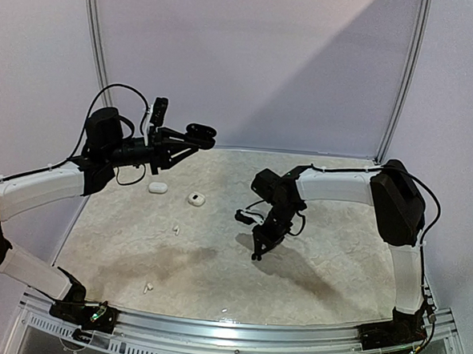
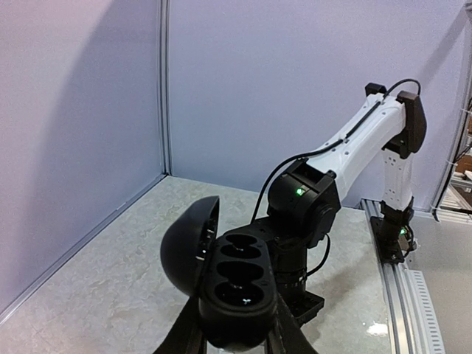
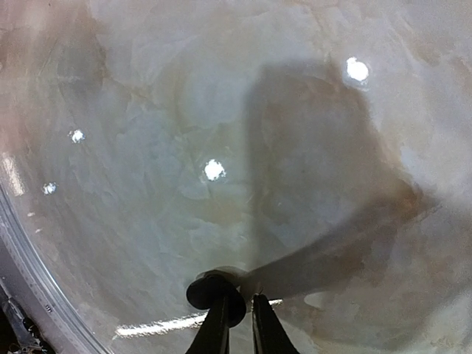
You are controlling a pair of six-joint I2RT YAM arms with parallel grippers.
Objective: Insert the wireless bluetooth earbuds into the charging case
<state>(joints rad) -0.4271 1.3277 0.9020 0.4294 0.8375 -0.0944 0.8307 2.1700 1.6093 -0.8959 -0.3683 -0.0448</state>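
Arm on left raised above pale marbled table's [image 1: 135, 255] far edge, left gripper [image 2: 237, 335] clamping open black oval plastic charging case [image 2: 237, 284]. Right gripper [image 3: 237, 313] angled down mid-table, fingers nearly together; tiny round black earbud [image 3: 209, 289] at their tips, hold unclear.

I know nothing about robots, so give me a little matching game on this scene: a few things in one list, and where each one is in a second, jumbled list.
Things:
1. black case
2. black earbud
3. white case
4. white earbud

Places:
A. lying on the table near its front edge
B. held up in the air, lid open, by the left gripper
C. lying on the table, back left
D. at the right gripper's fingertips, on the table

Pairs: 1-B, 2-D, 3-C, 4-A
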